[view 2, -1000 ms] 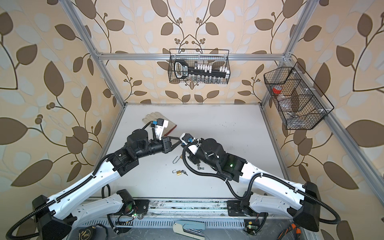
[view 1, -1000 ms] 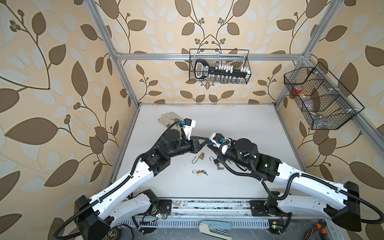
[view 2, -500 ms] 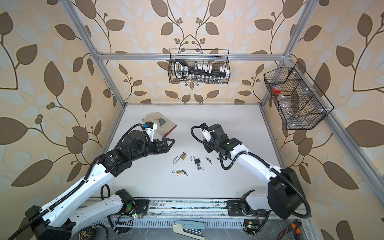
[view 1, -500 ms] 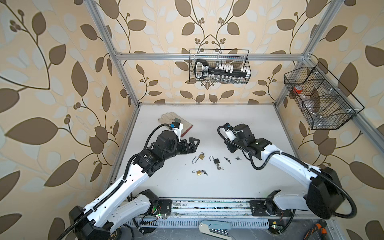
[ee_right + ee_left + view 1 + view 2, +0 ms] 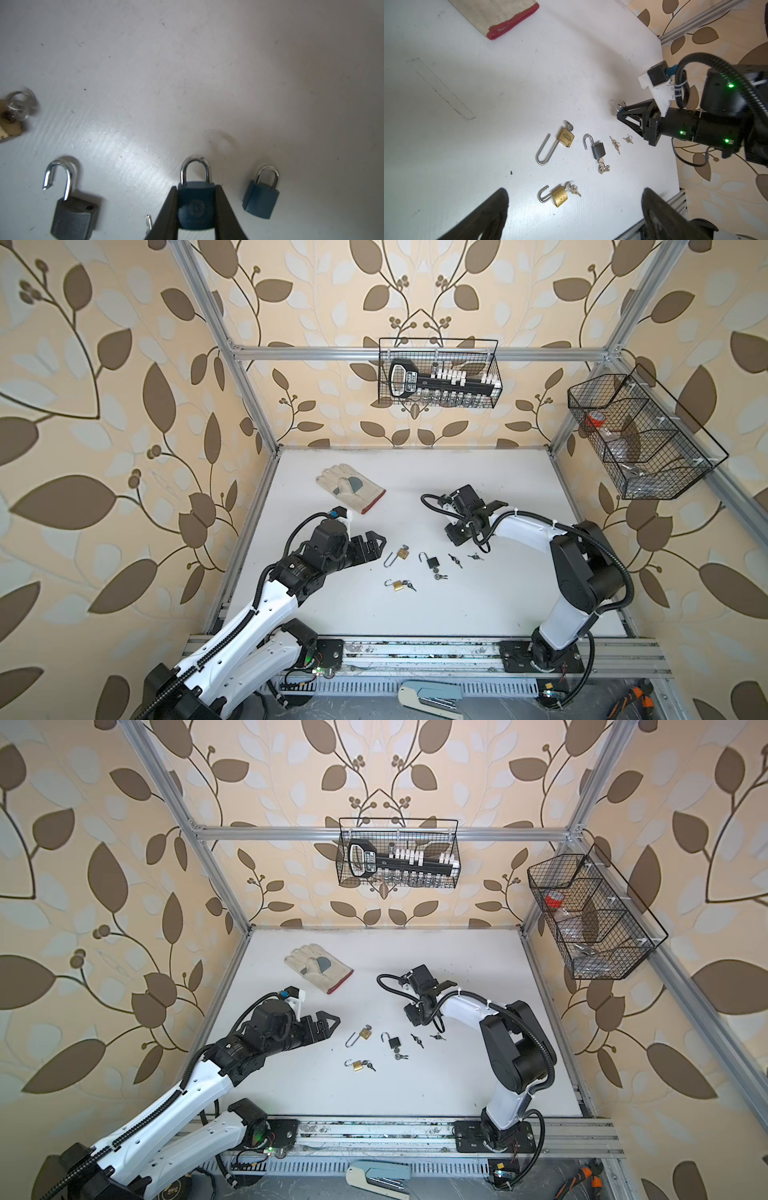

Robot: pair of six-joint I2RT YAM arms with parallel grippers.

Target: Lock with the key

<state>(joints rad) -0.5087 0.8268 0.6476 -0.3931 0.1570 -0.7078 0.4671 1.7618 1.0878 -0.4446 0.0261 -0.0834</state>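
Right pincer [image 5: 196, 187] is closed narrow on the body of a dark blue padlock [image 5: 196, 207], whose shut shackle pokes out past the fingertips. To one side of that grip a second blue padlock [image 5: 260, 197] lies on the bench [image 5: 478, 614], shackle shut. To the other side is a black padlock [image 5: 598, 150] with its shackle swung open and a key bunch [image 5: 603, 167] at its base. One loose key set [image 5: 615, 143] and a second key set [image 5: 628, 139] lie near this pincer, beside the black padlock.

My left pincer [image 5: 575, 192] stands wide and holds nothing. Directly ahead of it lies a small brass padlock [image 5: 559, 196], shackle open, keys at its base. Further ahead is a long-shackle brass padlock [image 5: 565, 140], open as well. A work glove [image 5: 351, 488] lies beyond this pincer, toward the back wall.

High above and beyond both pincers, a wire basket [image 5: 436, 340] on the back wall holds a black-handled socket rail [image 5: 440, 382] with white clips and a row of metal sockets. Well off the right pincer's outer side, a three-compartment wire basket [image 5: 681, 410] hangs on the side wall. It has a red item [image 5: 596, 420] in the compartment nearest the back wall, and clear things in the other two that I cannot identify.
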